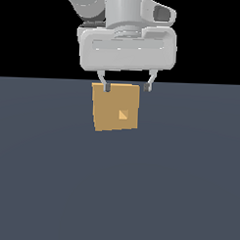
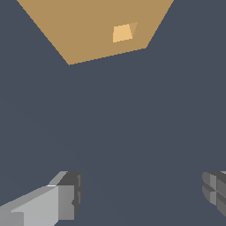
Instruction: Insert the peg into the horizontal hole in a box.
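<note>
Dark slate desk (image 1: 117, 190) under a black backdrop, and we're looking at the box (image 1: 112, 112) standing on it, hole (image 1: 123, 114) facing us, a touch to the exterior view's left of centre. Our jaws (image 1: 127, 87) hang over the box's top edge, spread wide and holding nothing. From the wrist view we see both fingers (image 2: 66, 194) well apart with bare desk between them, box face ahead. We can't spot the peg in either view.
</note>
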Robot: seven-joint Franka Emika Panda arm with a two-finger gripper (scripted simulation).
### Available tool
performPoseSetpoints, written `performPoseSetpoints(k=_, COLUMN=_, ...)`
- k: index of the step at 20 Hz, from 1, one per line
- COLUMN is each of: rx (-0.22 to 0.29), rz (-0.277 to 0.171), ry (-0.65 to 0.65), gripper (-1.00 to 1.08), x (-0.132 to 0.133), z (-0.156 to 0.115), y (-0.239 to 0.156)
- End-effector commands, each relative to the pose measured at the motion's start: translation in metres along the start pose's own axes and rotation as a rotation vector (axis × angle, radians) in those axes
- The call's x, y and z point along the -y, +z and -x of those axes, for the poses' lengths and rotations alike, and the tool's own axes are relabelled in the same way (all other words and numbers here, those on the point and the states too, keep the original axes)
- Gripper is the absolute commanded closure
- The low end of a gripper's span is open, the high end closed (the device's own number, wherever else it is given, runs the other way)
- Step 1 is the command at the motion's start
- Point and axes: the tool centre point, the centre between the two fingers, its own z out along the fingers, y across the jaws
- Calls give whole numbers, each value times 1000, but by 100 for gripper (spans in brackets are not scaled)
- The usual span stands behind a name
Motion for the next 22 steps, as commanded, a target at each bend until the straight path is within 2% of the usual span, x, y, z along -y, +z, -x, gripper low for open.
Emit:
performPoseSetpoints(k=1, rx=0, rz=0, ry=0, gripper=-92, x=0, z=0, y=0)
performPoseSetpoints(k=5, rx=1, rz=-1, ry=29, gripper=-92, x=-1, z=13, y=4)
performPoseSetpoints(k=9, rx=5, rz=-5, ry=113, gripper=-92, x=-2, z=50, y=16)
performPoseSetpoints(k=12, rx=9, rz=-10, ry=210, gripper=-92, x=2, z=94, y=29)
performPoseSetpoints(k=15, rx=13, rz=-15, ry=334, gripper=-92, x=12, z=148, y=46)
performPoseSetpoints(k=19, rx=19, rz=-24, ry=521, gripper=-92, x=41, z=226, y=71)
performPoseSetpoints(k=22, rx=22, rz=-29, ry=634, gripper=-92, x=65, z=270, y=86)
